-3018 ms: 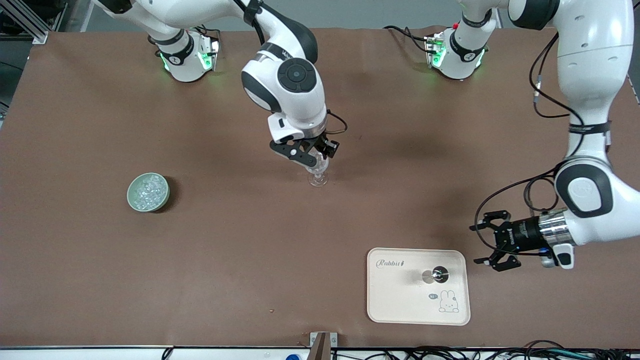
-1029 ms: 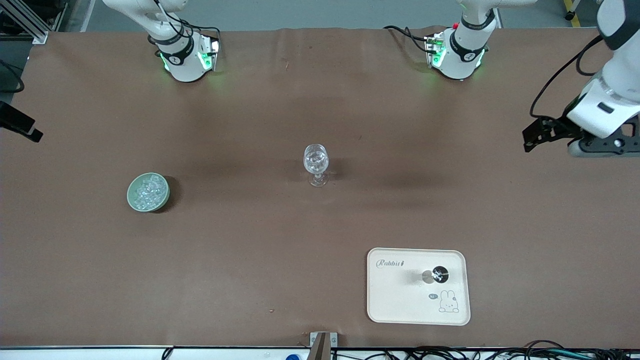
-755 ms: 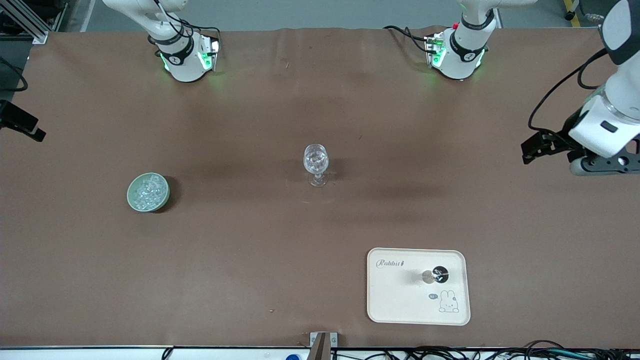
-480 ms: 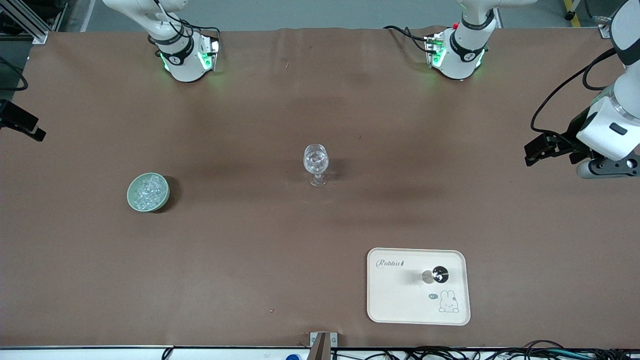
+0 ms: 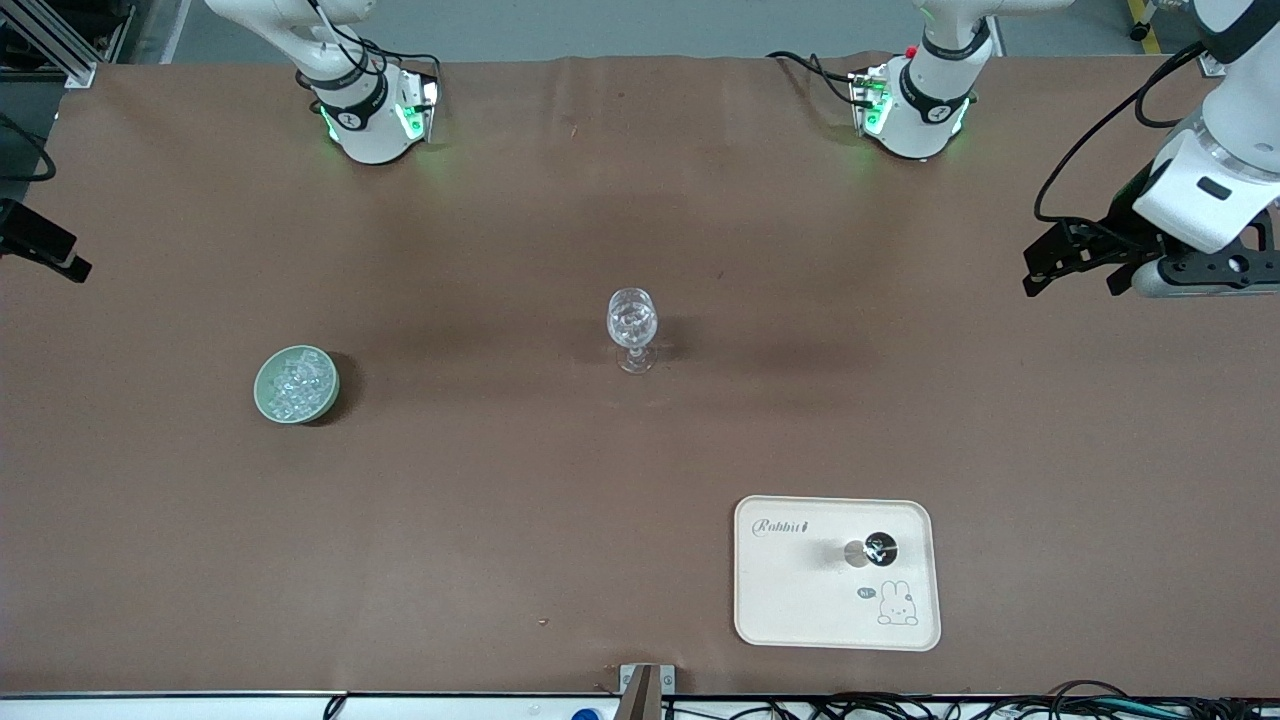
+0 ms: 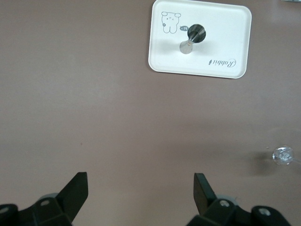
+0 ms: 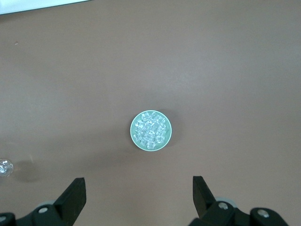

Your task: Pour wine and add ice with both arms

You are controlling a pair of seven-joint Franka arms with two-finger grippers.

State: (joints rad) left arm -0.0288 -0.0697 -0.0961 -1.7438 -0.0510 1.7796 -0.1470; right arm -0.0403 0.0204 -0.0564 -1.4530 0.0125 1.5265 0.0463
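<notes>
A clear stemmed wine glass [image 5: 632, 330] stands upright at the table's middle; it also shows in the left wrist view [image 6: 283, 155]. Several ice chunks [image 5: 296, 382] fill a green bowl [image 5: 262, 392] toward the right arm's end, also in the right wrist view [image 7: 150, 131]. A small metal cup stands on a cream tray [image 5: 800, 600]. My left gripper [image 5: 1072, 268] is open and empty, high over the left arm's end of the table [image 6: 140, 188]. My right gripper [image 5: 42, 252] is open and empty, high over the bowl's end [image 7: 136, 193].
The tray [image 6: 225, 42] with the metal cup lies nearer the front camera than the glass. The brown table [image 5: 500, 520] is bare between bowl, glass and tray. Both arm bases [image 5: 370, 110] stand along the edge farthest from the front camera.
Since three seconds ago both arms have drawn back, the right gripper from the glass and the left from beside the tray. In the last half second the left gripper rose slightly; the right held still.
</notes>
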